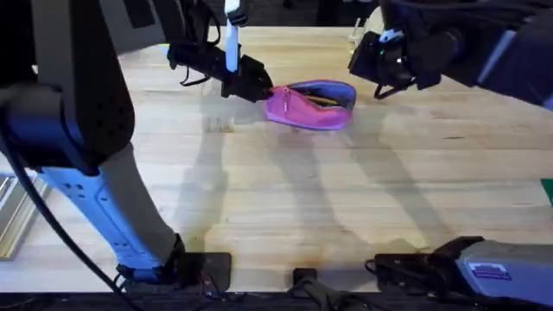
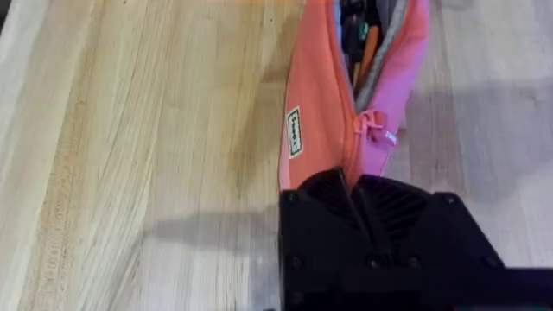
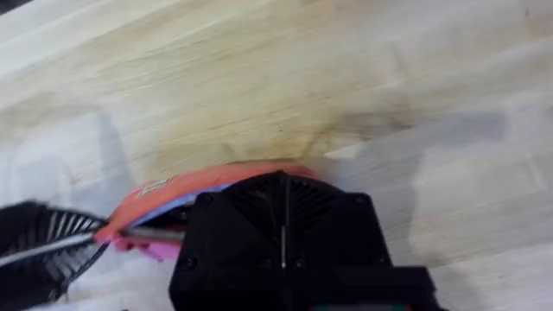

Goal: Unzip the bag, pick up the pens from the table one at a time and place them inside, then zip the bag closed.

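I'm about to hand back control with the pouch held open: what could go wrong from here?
The left pincer grips only the end of the bag, so a zip pull may slip it free or drag it along the table. The mouth gapes, so its contents could spill if it tips.

One bag [image 1: 309, 105] (pink, unzipped); two grippers — left [image 1: 259, 89], right [image 1: 373, 62]; perhaps several pens [image 2: 356, 34] inside.
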Tool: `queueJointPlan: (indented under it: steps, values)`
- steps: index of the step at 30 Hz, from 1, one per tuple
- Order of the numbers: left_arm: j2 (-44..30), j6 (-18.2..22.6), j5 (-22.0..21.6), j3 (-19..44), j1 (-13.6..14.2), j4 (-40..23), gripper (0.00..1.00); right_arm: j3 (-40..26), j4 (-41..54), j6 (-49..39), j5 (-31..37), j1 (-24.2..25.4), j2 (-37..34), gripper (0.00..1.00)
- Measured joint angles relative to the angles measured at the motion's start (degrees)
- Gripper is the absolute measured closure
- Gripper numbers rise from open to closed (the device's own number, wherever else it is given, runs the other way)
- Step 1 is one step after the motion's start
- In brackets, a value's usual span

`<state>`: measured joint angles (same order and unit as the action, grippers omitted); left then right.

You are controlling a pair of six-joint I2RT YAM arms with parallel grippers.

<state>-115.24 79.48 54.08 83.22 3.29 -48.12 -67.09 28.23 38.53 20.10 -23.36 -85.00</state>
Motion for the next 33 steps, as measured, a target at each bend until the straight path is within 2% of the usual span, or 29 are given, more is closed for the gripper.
queueJointPlan:
  steps: [5,6,10,11,12,17,20,21,24,33]
  values:
    - [0.0,0.0,0.0,0.0,0.0,0.0,0.956,0.0,0.3,-4.8,0.0,-2.6,4.9,0.971]
    - [0.0,0.0,0.0,0.0,0.0,0.0,0.956,0.0,0.4,-8.1,-0.9,-4.7,8.0,0.750]
    - [0.0,0.0,0.0,0.0,0.0,0.0,0.956,0.0,1.1,-11.5,-3.5,-8.4,11.7,0.170]
    - [0.0,0.0,0.0,0.0,0.0,0.0,0.956,0.0,1.5,-12.1,-3.9,-9.3,12.5,0.049]
    - [0.0,0.0,0.0,0.0,0.0,0.0,0.956,0.0,1.9,-12.5,-4.2,-10.2,13.0,0.018]
    - [0.0,0.0,0.0,0.0,0.0,0.0,0.956,0.0,3.6,-12.3,-5.2,-15.6,14.4,0.005]
    - [0.0,0.0,0.0,0.0,0.0,0.0,0.957,0.0,3.6,-11.7,-5.4,-17.0,14.4,0.004]
    - [0.0,0.0,0.0,0.0,0.0,0.0,0.958,0.0,3.6,-8.7,-5.6,-18.5,14.4,0.003]
    - [0.0,0.0,0.0,0.0,0.0,0.0,0.958,0.0,3.6,-3.7,-5.6,-19.0,14.4,0.003]
    - [0.0,0.0,0.0,0.0,0.0,0.0,0.958,0.0,3.6,0.8,-6.4,-20.2,11.6,0.004]
